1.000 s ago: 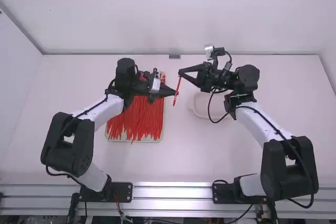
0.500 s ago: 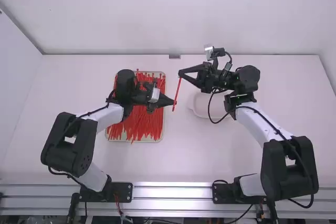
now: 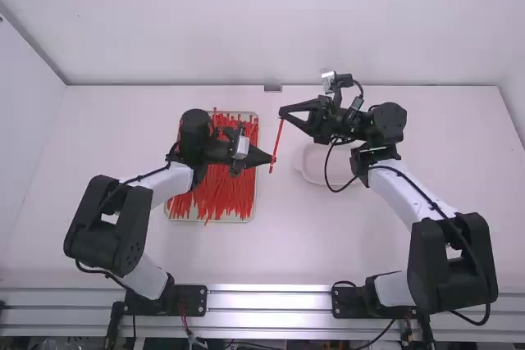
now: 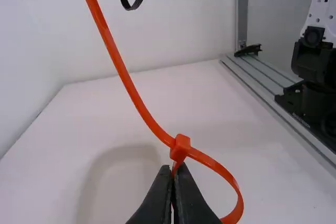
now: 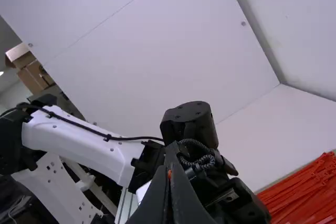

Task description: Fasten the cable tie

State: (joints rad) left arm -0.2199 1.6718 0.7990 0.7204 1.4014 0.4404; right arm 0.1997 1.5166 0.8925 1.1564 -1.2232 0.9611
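The cable tie (image 3: 276, 147) hangs in the air just past the right edge of the tray (image 3: 172, 214) of spare red ties, standing nearly upright between the two arms. The left tool (image 3: 266, 156), reaching out over that tray edge, has its fingers pressed together on the strap right beneath the head (image 4: 180, 146). The tail is already fed through, and a small loop (image 4: 231, 192) curls off to one side. The right tool (image 3: 284, 112), slightly farther from the tray and higher, is clamped on the strap's free end. The long axis therefore runs from the head up toward the right tool. Tightening would likely mean drawing that end away along this line while the left tool anchors the head.
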